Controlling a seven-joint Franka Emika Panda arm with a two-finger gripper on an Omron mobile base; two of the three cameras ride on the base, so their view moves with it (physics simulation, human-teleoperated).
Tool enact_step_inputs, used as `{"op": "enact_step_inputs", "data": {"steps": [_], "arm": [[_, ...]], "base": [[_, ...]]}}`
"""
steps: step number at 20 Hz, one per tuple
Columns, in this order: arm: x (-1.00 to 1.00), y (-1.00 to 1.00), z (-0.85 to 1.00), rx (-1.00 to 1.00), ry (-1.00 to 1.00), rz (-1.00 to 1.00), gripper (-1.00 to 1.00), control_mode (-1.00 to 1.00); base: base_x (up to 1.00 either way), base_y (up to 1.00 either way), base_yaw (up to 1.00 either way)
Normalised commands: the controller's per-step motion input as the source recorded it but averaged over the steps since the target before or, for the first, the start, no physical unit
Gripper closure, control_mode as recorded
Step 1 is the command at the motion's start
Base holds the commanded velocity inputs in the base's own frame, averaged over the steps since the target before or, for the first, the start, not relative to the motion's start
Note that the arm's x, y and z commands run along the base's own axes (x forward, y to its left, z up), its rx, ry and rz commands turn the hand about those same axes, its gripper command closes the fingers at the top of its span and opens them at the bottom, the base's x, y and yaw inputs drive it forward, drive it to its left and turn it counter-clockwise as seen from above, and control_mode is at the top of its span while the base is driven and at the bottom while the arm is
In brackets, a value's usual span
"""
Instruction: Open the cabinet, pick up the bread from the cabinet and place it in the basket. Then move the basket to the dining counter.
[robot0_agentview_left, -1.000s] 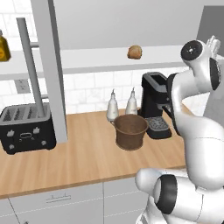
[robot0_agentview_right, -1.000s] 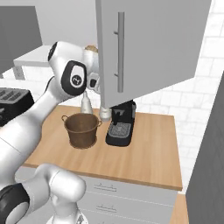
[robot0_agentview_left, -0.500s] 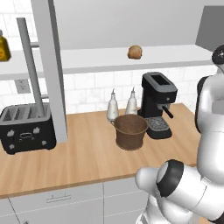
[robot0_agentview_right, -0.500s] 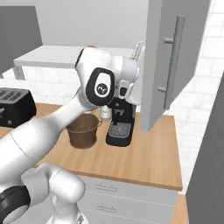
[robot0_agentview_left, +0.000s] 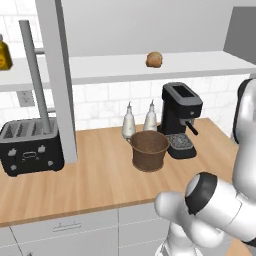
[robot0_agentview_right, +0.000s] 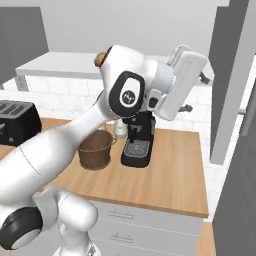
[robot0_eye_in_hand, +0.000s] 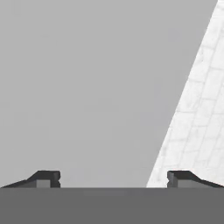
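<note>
A: Where is the bread (robot0_agentview_left: 154, 59) seen?

B: On the white inner shelf (robot0_agentview_left: 200, 64) of the opened cabinet (robot0_agentview_left: 55, 80), above the coffee machine (robot0_agentview_left: 178, 120). The basket (robot0_agentview_left: 149, 150) is set on the worktop (robot0_agentview_left: 95, 182), just beside that machine.

A: And the fingers (robot0_eye_in_hand: 48, 178)?

B: Spread wide apart, nothing gripped, faced toward a grey panel.

A black toaster (robot0_agentview_left: 31, 147) sits at the left of the wooden worktop (robot0_agentview_left: 95, 182). A black coffee machine (robot0_agentview_left: 179, 120) stands at the back by the white tiles (robot0_agentview_left: 102, 107), with two pale bottles (robot0_agentview_left: 129, 121), possibly shakers, just to its left. A yellow bottle (robot0_agentview_left: 4, 53) stands on the shelf.
</note>
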Motion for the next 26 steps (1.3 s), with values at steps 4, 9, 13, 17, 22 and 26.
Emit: {"op": "enact_step_inputs", "data": {"steps": [4, 9, 13, 17, 22, 26], "arm": [[0.0, 1.0, -0.28, 0.0, -0.24, 0.06, -1.0, -1.0], [-0.03, 1.0, -0.04, -0.05, -0.04, 0.18, -1.0, -1.0], [-0.07, 1.0, 0.71, -0.18, 0.36, 0.46, -1.0, -1.0], [-0.33, 0.97, 0.66, -0.29, 0.48, 0.55, -1.0, -1.0], [-0.42, 0.73, 0.26, -0.29, 0.48, 0.66, -1.0, -1.0], [-0.24, 0.54, 0.01, -0.25, 0.4, 0.71, -1.0, -1.0]], "base": [[0.0, 0.0, 0.0], [0.0, 0.0, 0.0], [0.0, 0.0, 0.0], [0.0, 0.0, 0.0], [0.0, 0.0, 0.0], [0.0, 0.0, 0.0]]}}
